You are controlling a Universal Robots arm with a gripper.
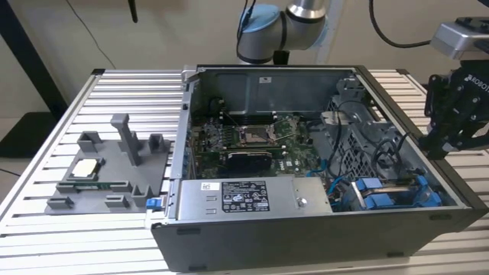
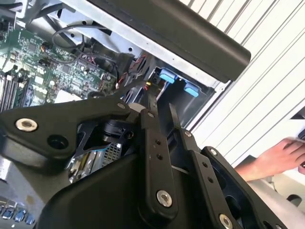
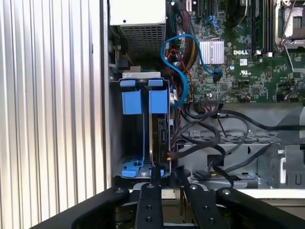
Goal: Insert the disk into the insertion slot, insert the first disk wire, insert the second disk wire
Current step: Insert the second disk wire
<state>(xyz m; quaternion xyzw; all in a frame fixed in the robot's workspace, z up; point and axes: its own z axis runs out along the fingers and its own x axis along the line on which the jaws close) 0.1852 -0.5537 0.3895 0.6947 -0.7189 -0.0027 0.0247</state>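
While gripper (image 1: 437, 150) hangs at case (image 1: 306, 240) edge: slatted metal table (image 1: 46, 246), beige wall (image 1: 168, 28).

Surface (image 1: 114, 91): pale ribbed metal slats, seen too in both wrist views (image 3: 47, 95) (image 2: 267, 71). Open computer case (image 1: 306, 240) lies on it, open side up, toward the exterior view's right. Grey fixture plate (image 1: 107, 172) lies flat just beside the case, on the exterior view's left.
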